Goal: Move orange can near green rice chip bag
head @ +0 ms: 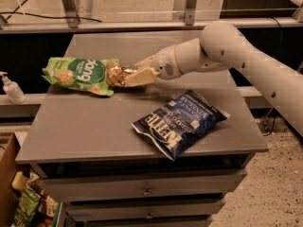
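The green rice chip bag (78,74) lies at the left of the grey table top (94,126). The orange can (113,74) lies on its side between the pale fingers of my gripper (124,75), right against the bag's right end. The white arm (222,51) reaches in from the right across the table. The gripper is opening around the can, low over the table surface.
A dark blue Kettle chip bag (180,122) lies at the front right of the table. A white pump bottle (12,89) stands on a ledge to the left. Drawers run below the table top, and a box of snack bags (23,207) sits on the floor at lower left.
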{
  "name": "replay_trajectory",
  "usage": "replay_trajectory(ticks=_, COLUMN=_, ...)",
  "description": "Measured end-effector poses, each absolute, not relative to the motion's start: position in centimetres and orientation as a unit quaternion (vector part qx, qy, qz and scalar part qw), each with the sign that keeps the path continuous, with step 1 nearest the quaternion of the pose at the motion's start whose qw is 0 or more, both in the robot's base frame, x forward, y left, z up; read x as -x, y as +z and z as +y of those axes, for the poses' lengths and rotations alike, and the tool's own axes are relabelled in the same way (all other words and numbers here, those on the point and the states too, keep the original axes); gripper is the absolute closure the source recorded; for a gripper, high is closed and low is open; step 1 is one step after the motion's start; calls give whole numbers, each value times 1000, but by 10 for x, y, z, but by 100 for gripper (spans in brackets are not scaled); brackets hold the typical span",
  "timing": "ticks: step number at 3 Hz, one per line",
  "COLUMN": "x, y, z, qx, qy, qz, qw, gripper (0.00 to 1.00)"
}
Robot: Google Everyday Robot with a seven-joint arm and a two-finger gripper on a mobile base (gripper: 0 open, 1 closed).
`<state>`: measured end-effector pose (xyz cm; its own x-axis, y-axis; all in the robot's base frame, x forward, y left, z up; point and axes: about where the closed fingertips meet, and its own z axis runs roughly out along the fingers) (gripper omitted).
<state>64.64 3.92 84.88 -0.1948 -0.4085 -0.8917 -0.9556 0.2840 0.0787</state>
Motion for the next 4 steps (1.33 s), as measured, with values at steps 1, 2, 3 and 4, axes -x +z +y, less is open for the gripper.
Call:
replay_trajectory(ticks=1, x=-643, y=846, z=41, qx=494, qy=342, qz=695, qw=396, gripper=36)
replay_trajectory(ticks=2, x=-642, y=845, z=41, qx=493, qy=343, qz=696, qw=394, gripper=13)
replay_trajectory(ticks=3, x=-643, y=846, z=37, qx=490, qy=341, qz=698, qw=396, gripper=0)
replay_trajectory(ticks=4, x=-644, y=848, z=35, qx=489, qy=340, qz=698, qw=398, gripper=0)
